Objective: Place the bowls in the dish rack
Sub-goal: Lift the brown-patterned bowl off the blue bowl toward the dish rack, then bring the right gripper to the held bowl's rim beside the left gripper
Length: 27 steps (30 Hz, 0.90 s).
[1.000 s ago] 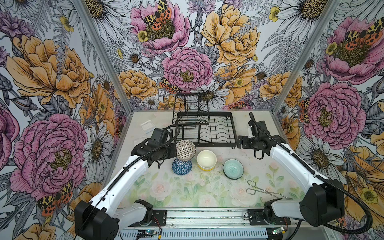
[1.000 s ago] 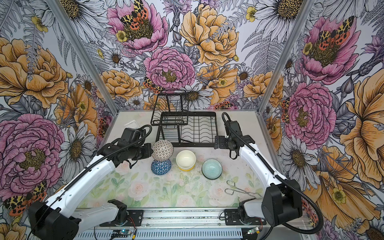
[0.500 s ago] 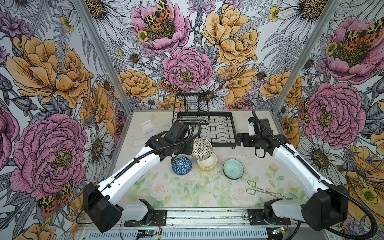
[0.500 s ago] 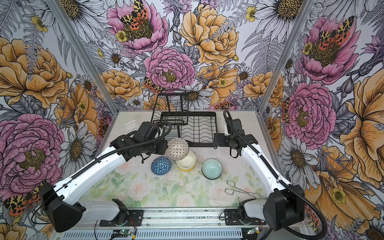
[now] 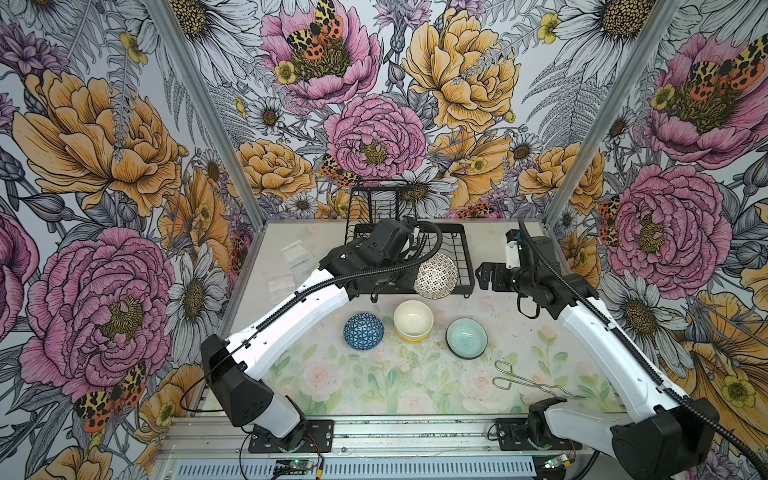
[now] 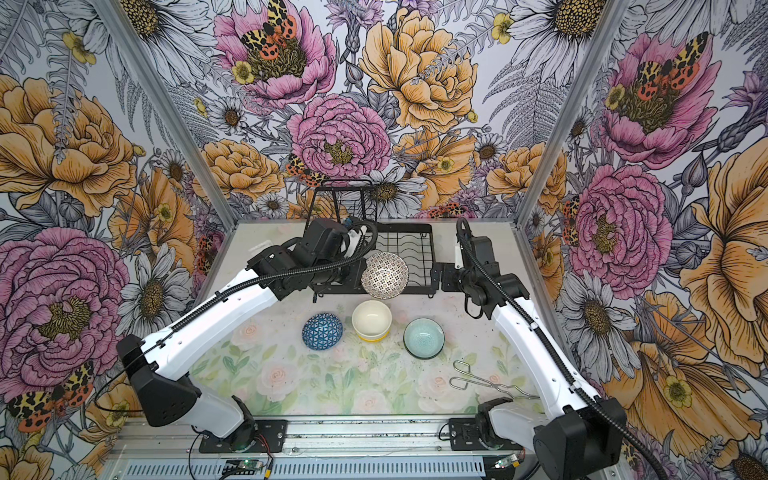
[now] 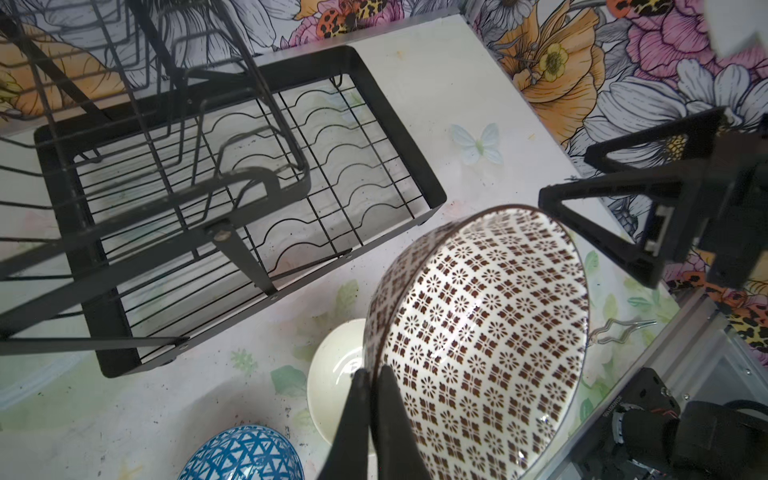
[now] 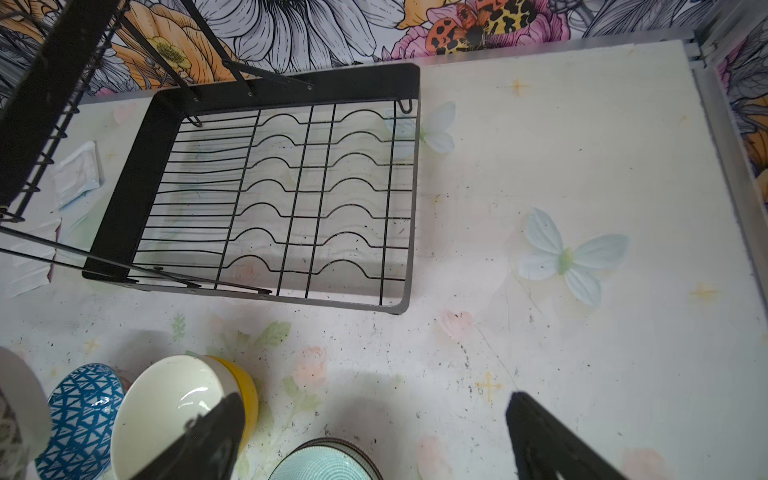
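Grip: left hand is clamping the rim of the black-and-white mosaic bowl. In the left wrist view its fingers are pinching tight with the bowl wall between them. The bowl is hanging clear of the tabletop, tipped on its side. In both top views it is overlapping the near right corner of the dish rack, just right of centre frame. Cannot tell whether it is touching the rack wire.

The dish rack is standing at the back centre of the tabletop.

Idle side: right hand is hovering with jaws spread wide, gripping nothing, just beyond the rack's right end. In the right wrist view its fingers are standing far apart over bare tabletop.

Other bowls are sitting in a row in front of the rack, centre frame:
- Left: blue triangle-patterned bowl, lying upside down.
- Middle: cream bowl, nesting inside the yellow bowl.
- Right: pale teal bowl, sitting upright.

Metal tongs are lying at lower right, near the right arm's base.
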### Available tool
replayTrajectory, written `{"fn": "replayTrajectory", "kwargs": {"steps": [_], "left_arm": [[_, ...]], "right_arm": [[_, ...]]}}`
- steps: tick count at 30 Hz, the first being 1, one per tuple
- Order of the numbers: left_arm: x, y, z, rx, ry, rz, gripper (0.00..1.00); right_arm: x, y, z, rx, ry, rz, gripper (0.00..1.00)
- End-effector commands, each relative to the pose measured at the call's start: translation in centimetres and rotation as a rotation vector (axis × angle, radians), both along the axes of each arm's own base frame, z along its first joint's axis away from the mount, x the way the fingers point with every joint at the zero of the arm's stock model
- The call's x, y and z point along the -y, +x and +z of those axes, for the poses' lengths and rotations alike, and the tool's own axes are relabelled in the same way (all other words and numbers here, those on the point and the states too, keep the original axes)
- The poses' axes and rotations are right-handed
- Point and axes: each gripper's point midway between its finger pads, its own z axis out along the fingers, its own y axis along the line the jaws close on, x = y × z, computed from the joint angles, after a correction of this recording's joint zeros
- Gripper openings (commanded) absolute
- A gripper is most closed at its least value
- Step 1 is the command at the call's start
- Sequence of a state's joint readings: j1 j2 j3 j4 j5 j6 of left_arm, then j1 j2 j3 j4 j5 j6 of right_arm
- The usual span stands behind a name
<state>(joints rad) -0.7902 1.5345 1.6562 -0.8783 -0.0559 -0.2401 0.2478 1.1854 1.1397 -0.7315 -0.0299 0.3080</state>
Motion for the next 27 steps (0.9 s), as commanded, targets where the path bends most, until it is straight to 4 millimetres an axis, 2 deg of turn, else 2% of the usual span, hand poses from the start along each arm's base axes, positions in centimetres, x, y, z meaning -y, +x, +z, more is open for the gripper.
{"fn": "replayTrajectory", "kwargs": {"steps": [1, 4, 8, 18, 20, 27], "left_arm": [[1.8, 1.0, 4.4, 0.125, -0.078, -0.044, 0.00], [2.4, 1.8, 5.4, 0.161, -0.084, -0.052, 0.00], [3.3, 3.8, 7.0, 0.223, -0.105, -0.051, 0.00], [4.0, 9.2, 7.1, 0.265, -0.081, -0.029, 0.00], [4.4, 10.5, 6.0, 0.254, -0.067, -0.024, 0.00], [5.5, 12.1, 5.8, 0.254, -0.085, -0.039, 0.00]], "right_arm": [[0.4, 0.4, 3.0, 0.077, -0.017, -0.012, 0.99], [0.3, 0.7, 4.2, 0.105, -0.013, -0.008, 0.99], [1.2, 1.3, 5.8, 0.143, -0.035, -0.033, 1.00], [3.3, 1.5, 7.9, 0.178, -0.005, -0.095, 0.99], [2.9, 1.6, 8.6, 0.187, 0.026, -0.081, 0.97], [-0.8, 3.8, 9.4, 0.163, 0.201, 0.007, 0.81]]}}
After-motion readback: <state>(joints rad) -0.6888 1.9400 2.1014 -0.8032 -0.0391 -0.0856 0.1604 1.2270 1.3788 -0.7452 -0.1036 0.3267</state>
